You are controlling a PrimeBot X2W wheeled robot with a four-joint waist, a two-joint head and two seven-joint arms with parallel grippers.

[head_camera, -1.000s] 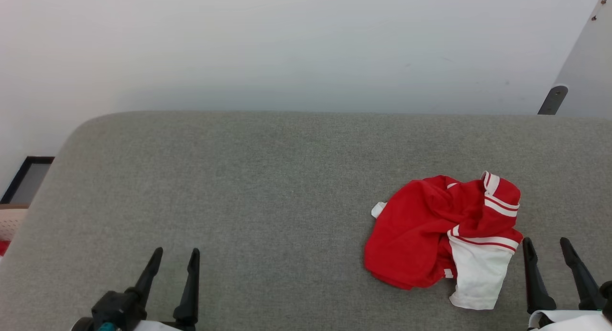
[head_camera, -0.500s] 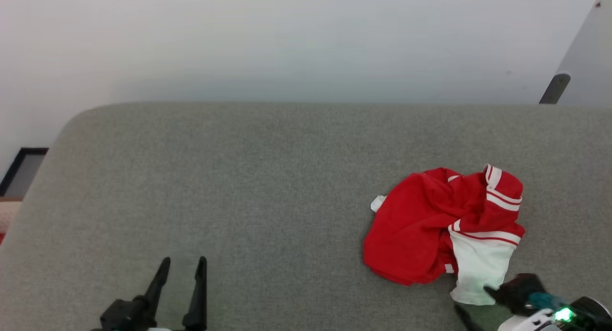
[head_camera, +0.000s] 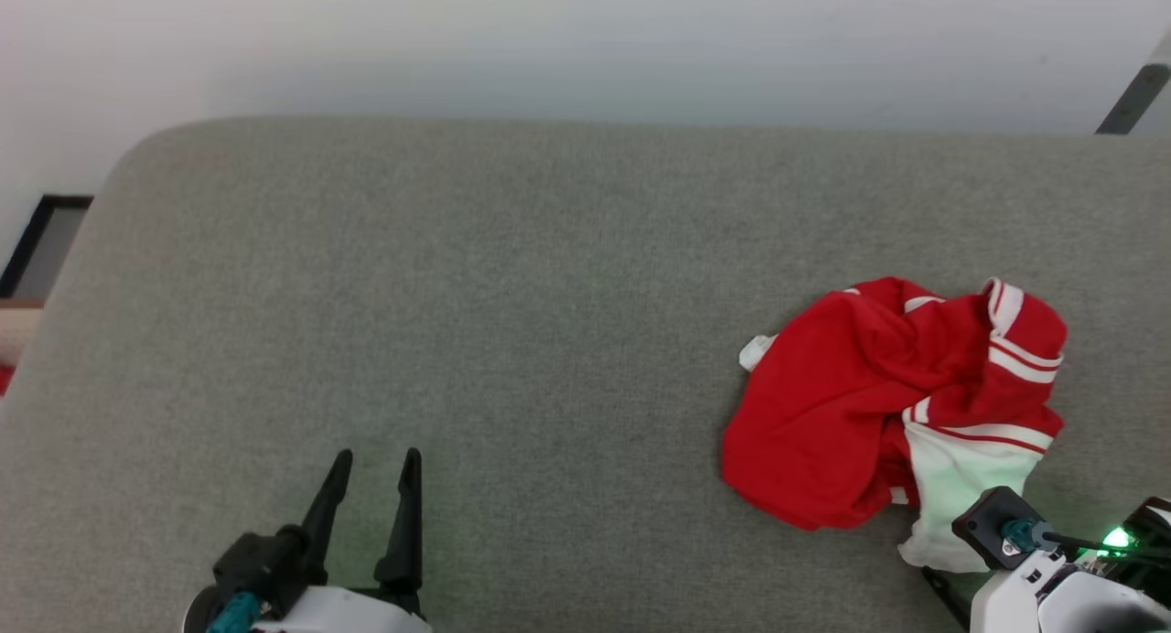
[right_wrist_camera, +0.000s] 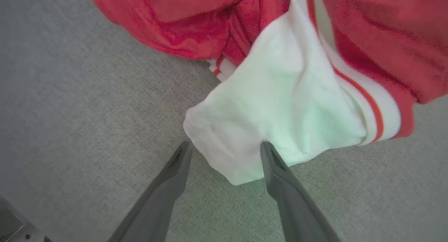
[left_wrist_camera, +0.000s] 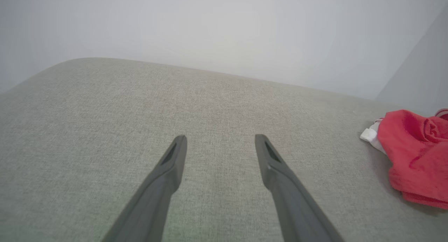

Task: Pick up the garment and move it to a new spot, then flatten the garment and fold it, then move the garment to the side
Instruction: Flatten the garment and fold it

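The garment lies crumpled on the right of the grey cushion, red body up, with a white sleeve and striped trim toward me. The number is hidden. My right gripper is open, pointing down at the sleeve's near corner, which lies between its fingertips. I cannot tell whether they touch it. The right wrist sits at the sleeve's near edge. My left gripper is open and empty at the lower left, far from the cloth. In the left wrist view the garment shows at the right edge.
The grey upholstered surface has a rounded far left corner and a white wall behind it. A dark frame sits off the left edge. A grey post leans at the upper right.
The head camera has tilted and shifted. My right gripper, which stood upright beside the garment, has turned down over the white sleeve's near corner. The left gripper has sunk a little, still open.
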